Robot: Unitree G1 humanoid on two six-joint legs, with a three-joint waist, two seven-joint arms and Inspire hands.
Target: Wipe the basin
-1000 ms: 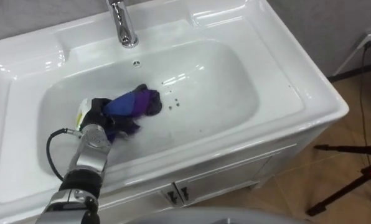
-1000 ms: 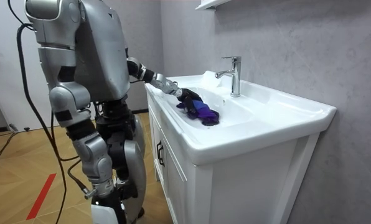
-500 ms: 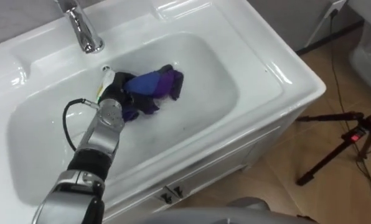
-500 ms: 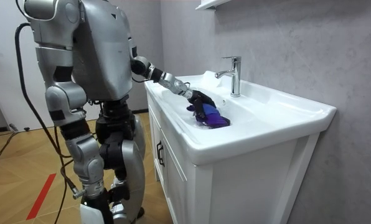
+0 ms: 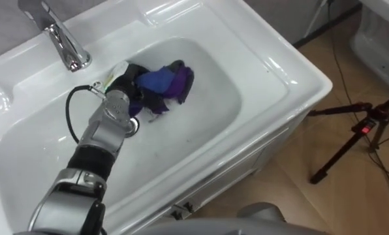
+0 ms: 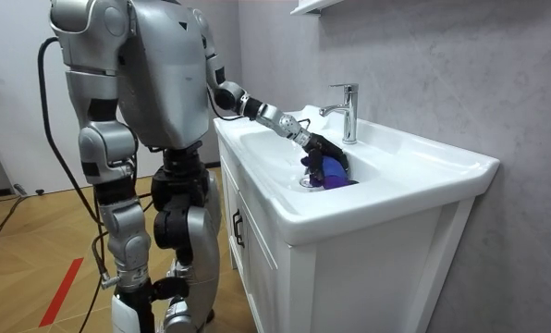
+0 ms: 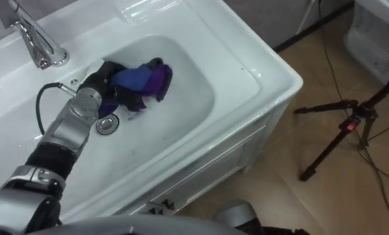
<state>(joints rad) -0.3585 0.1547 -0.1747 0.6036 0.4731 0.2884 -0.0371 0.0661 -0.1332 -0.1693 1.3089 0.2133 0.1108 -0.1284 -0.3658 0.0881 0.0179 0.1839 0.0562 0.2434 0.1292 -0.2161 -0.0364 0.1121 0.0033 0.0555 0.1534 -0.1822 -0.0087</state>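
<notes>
A blue and purple cloth [image 5: 167, 81] lies bunched in the white basin [image 5: 207, 111], just right of the drain [image 5: 130, 126] and below the chrome faucet [image 5: 59, 40]. My left hand [image 5: 128, 83] reaches in from the lower left, its dark fingers curled round the cloth's left end and pressing it on the basin floor. The room view has the same hand [image 6: 318, 147] on the cloth [image 6: 335, 178] beside the faucet [image 6: 347, 111]. I stand at the cabinet's front. My right hand [image 6: 128, 310] hangs low at my side.
The basin's wide flat rim [image 5: 279, 59] rings the bowl, with white cabinet doors [image 5: 201, 196] beneath it. On the wooden floor to the right stands a black tripod [image 5: 357, 127] with cables, and a white appliance [image 5: 380, 32] sits beyond it.
My left hand has dragged the cloth across the basin floor, past the drain, to just below the faucet. I stand in about the same spot at the cabinet, but the eye views have swung.
</notes>
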